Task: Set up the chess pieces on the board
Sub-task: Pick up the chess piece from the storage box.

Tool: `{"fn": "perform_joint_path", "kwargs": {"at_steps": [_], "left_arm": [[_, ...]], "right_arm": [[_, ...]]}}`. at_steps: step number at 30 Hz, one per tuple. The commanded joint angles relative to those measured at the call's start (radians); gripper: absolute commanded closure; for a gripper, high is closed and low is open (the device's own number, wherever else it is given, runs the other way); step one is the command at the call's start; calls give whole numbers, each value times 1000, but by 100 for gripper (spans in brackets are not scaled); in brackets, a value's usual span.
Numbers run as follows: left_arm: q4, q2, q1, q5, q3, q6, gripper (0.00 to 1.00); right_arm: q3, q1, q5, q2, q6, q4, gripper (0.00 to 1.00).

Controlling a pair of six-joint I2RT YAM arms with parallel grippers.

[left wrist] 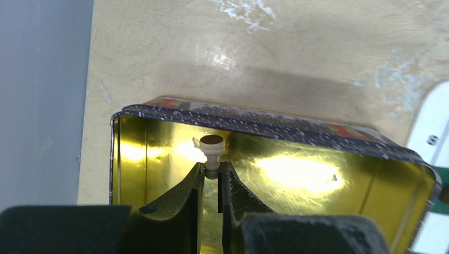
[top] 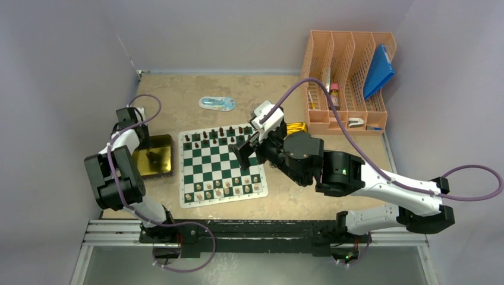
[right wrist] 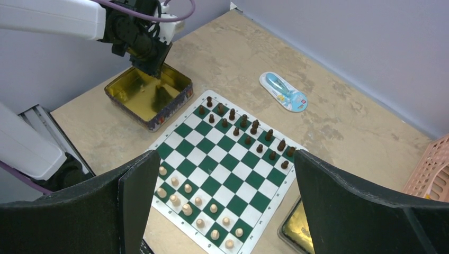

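Chess piece (left wrist: 212,149) pinched by left gripper (left wrist: 212,172) inside tin (left wrist: 275,123), near far wall.

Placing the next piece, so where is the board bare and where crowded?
The board is bare across its middle rows, between the dark pieces at the far side and the cream pieces at the near side. Those end rows are crowded.
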Motion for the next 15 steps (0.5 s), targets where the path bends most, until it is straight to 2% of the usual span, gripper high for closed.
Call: {"fn": "perform_joint_path", "kwargs": {"at_steps": [1, 9, 15], "left_arm": [[-99, -75, 5, 130, 62, -50, 96], [-236, -150, -1, 371, 126, -207, 98], [-262, -182, -33, 528, 184, -203, 100]], "right_arm": [[-16, 2, -1, -54, -2, 27, 1], [8, 2, -19, -47, -32, -13, 1], [-26, -4, -32, -15, -204, 2, 1]]}}
